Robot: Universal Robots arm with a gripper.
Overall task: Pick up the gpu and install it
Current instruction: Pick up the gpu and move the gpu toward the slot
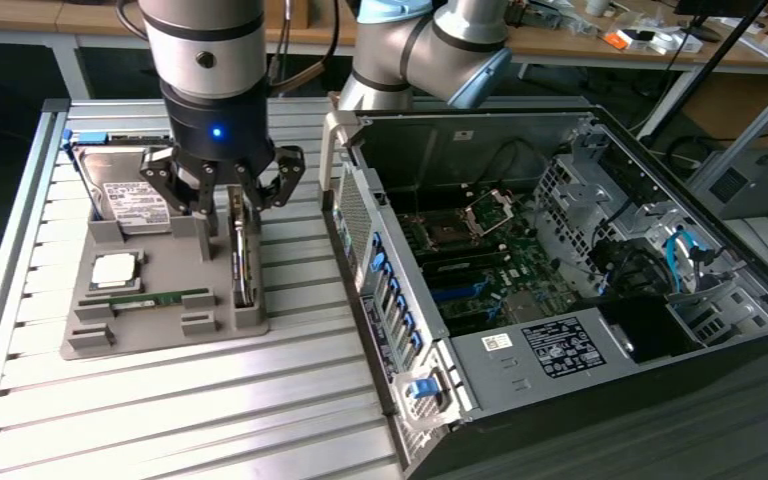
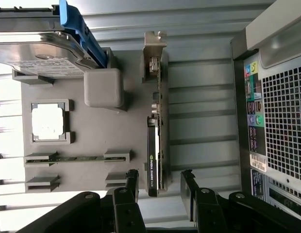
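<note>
Slatted metal table (image 1: 157, 420) carrying a grey parts tray (image 1: 157, 335) beside an open computer case (image 1: 357, 200); the gpu (image 2: 154, 160) stands on its long edge in a slot along the tray's edge nearest the case, with a hard drive (image 1: 124, 195) and a RAM stick (image 1: 157, 297) seated elsewhere on it. The gripper (image 1: 233, 205) hangs over the card, jaws spread wide and empty, one finger to each side of its line. Probable hazards: an off-centre grip on so thin a card could let it pivot or bind in its slot, and a misaligned finger could strike its top edge.
</note>
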